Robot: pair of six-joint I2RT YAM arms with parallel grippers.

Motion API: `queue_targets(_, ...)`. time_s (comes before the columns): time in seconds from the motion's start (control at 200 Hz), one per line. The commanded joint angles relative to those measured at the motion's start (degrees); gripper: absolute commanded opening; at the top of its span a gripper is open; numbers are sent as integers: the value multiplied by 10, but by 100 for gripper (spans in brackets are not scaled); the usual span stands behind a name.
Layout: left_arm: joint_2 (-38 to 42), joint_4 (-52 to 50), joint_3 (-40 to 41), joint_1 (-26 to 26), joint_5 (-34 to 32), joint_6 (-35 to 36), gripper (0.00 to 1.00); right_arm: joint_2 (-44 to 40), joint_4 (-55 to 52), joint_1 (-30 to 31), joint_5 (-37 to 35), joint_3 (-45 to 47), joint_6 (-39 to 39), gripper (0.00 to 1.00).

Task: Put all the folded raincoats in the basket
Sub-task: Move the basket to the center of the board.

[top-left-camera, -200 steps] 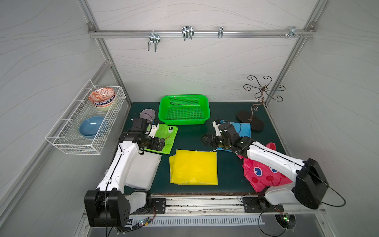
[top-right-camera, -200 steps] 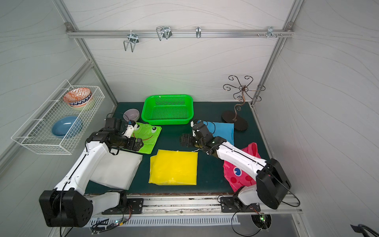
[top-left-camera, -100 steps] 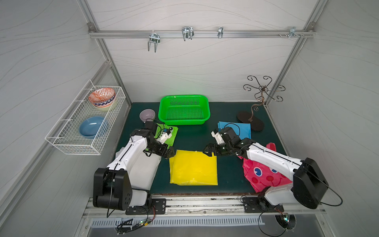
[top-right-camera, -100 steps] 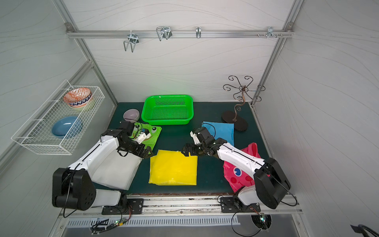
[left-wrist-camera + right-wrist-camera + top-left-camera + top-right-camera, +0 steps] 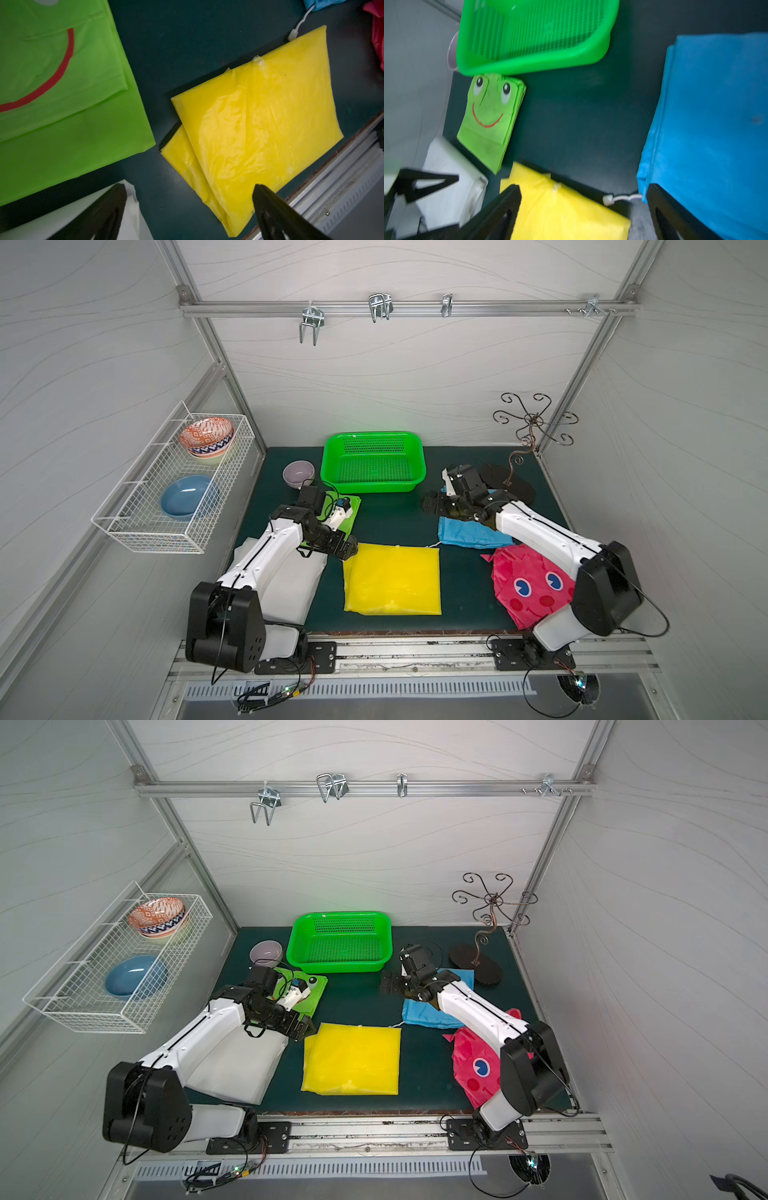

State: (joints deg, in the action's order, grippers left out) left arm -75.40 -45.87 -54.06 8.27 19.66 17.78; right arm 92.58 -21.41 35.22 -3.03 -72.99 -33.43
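Raincoat [image 5: 392,578], the yellow one, lies flat; left gripper [image 5: 348,549] and right gripper [image 5: 428,502] both gape empty. I'd pinch every layer at its corner before lifting toward the basket [image 5: 374,488]

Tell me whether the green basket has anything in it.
Empty: the mesh bottom of the basket shows bare in both top views; the yellow raincoat lies on the mat.

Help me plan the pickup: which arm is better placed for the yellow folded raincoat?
Left, probably. The left claw, open, hangs at a corner of the yellow raincoat; the right claw, also open, sits farther off, beside the blue raincoat.
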Motion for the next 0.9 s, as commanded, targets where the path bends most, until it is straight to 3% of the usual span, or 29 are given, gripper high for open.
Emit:
queue_targets(0.0, 33, 54, 17, -6, -64, -17, 100, 93, -9, -3, -118, -97, -33, 98)
queue_targets(0.165, 30, 75, 23, -16, -112, -45, 100, 214, -55, -3, -187, -242, -1, 96)
queue_targets(0.465, 24, 105, 31, -37, -181, -70, 99, 323, -65, -11, -252, -338, 43, 95)
queue_targets(0.69, 11, 118, 27, -50, -238, -88, 100, 330, -88, -21, -253, -319, 42, 96)
queue_targets(0.895, 14, 126, 39, -50, -269, -80, 99, 278, -94, -31, -268, -243, 46, 96)
